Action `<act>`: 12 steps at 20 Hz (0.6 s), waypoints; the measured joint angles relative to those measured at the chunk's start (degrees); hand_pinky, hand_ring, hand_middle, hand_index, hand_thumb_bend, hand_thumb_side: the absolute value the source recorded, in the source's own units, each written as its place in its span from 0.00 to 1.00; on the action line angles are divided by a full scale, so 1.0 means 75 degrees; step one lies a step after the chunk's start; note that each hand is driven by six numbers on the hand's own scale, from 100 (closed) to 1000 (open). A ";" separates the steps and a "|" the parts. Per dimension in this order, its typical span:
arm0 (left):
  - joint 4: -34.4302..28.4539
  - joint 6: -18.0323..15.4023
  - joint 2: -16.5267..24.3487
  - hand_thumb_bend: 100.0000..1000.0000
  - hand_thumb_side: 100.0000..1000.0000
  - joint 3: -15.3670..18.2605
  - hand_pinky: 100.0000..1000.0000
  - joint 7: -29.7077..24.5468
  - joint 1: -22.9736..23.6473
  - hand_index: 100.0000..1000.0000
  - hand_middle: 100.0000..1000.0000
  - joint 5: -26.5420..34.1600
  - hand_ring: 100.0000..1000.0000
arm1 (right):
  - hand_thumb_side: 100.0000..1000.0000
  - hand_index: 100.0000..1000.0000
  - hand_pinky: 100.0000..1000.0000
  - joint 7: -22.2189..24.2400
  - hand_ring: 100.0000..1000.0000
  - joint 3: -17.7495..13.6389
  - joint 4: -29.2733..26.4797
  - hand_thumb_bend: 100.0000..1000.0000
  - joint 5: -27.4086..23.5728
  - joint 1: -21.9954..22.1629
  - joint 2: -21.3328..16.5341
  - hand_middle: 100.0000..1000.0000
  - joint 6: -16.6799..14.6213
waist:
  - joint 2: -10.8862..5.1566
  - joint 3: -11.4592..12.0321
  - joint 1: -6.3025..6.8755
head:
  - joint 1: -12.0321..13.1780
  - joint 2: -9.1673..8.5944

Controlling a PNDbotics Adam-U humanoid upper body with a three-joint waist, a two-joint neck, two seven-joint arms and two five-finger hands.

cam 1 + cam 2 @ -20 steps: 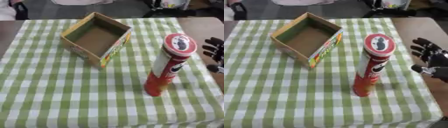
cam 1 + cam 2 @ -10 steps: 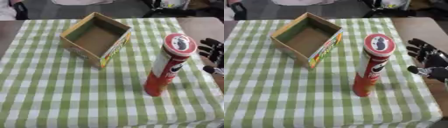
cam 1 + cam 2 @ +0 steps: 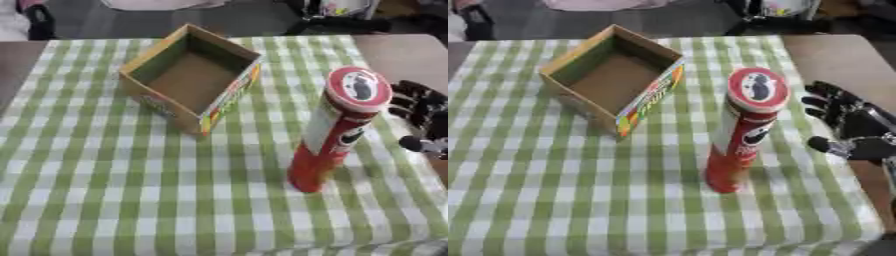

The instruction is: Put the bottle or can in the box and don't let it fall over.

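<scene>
The tall red can (image 3: 742,135) stands upright on the green-checked cloth (image 3: 553,190) that covers the bench (image 3: 833,55), lid up, its base planted toward the right side of the cloth. It touches nothing and leans on nothing, which suits a job where the one rule is that it must not tip. Being so tall and narrow, it looks top-heavy, and a knock near the lid could likely send it over.

The cardboard box (image 3: 614,80) sits to the can's left and further back, well apart from it, turned at an angle to the checks. Its open top faces up and the brown floor inside shows bare, so there is room for the can to go in standing. The walls look low next to the can's height, so most of the can would probably stand proud of the rim.

Now the right robot hand (image 3: 852,130), black, comes in from the right edge, near the can at about its middle height but apart from it. Its fingers (image 3: 826,100) are spread and relaxed toward the can, the thumb (image 3: 822,145) set lower, and it holds nothing. The gap between hand and can shows clearly in the right eye view. The grasp seems not yet made. The left robot hand shows in neither view.
</scene>
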 measured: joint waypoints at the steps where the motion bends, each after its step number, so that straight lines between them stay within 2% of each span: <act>1: 0.0000 0.0000 0.0000 0.11 0.73 -0.0005 1.00 0.0000 0.0000 0.77 1.00 0.0000 1.00 | 0.00 1.00 1.00 0.0035 1.00 0.0023 -0.0024 0.57 -0.0019 0.0001 0.0003 1.00 0.0019 | 0.0000 0.0001 0.0000 | -0.0002 0.0000; 12: 0.0000 0.0017 0.0000 0.11 0.74 -0.0013 1.00 -0.0017 -0.0005 0.77 1.00 0.0000 1.00 | 0.00 1.00 1.00 0.0304 1.00 0.0306 -0.0201 0.55 -0.0047 -0.0053 0.0069 1.00 0.0163 | 0.0000 0.0020 0.0000 | -0.0049 0.0000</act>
